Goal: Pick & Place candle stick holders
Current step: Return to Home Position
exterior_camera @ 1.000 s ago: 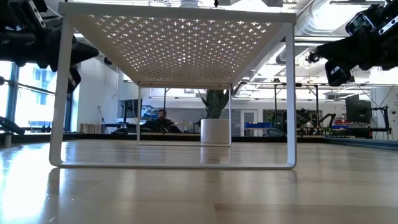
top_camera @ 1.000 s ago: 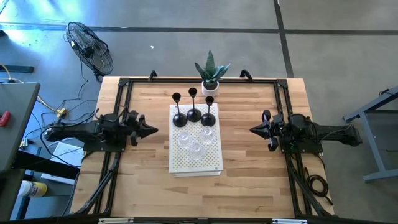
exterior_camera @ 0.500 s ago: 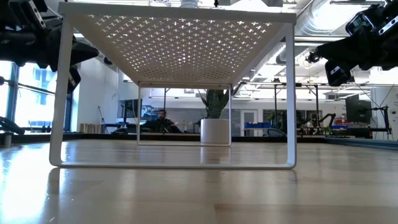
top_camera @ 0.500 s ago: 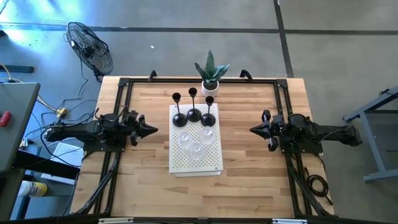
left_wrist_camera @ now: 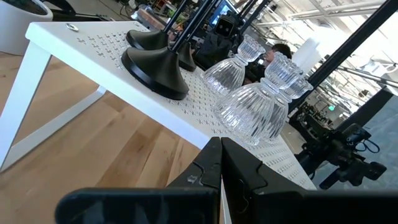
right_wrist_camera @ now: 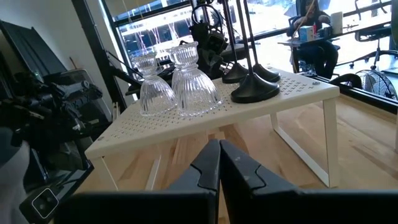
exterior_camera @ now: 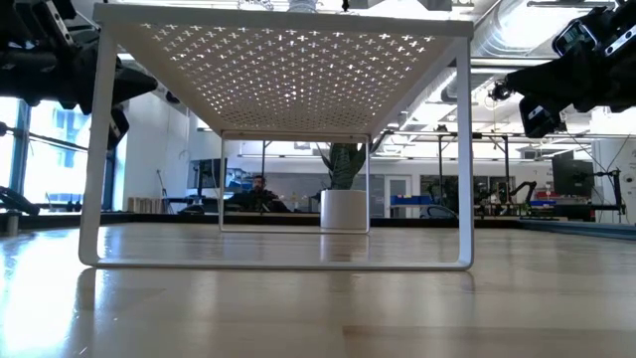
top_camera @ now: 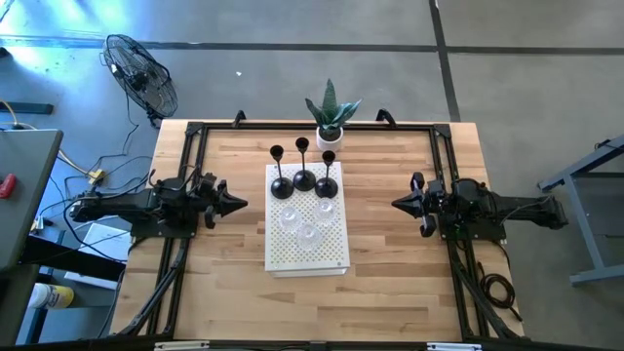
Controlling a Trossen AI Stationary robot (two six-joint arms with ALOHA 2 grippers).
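Three black candle stick holders (top_camera: 303, 174) with domed bases stand in a row on the far half of a white perforated riser shelf (top_camera: 331, 252) at the table's middle; three clear glass ones (top_camera: 306, 218) stand on its middle. In the wrist views the black bases (left_wrist_camera: 154, 68) (right_wrist_camera: 254, 92) and the glass ones (left_wrist_camera: 251, 112) (right_wrist_camera: 194, 86) rest on the shelf top. My left gripper (top_camera: 242, 204) is shut, left of the shelf, pointing level at it. My right gripper (top_camera: 397, 204) is shut, right of the shelf, pointing level at it.
A green plant in a white pot (top_camera: 330, 129) stands at the far edge behind the shelf. A black frame (top_camera: 195, 136) runs round the tabletop. Bare wood lies between each gripper and the shelf and along the near edge. A fan (top_camera: 139, 73) stands off the table's far left.
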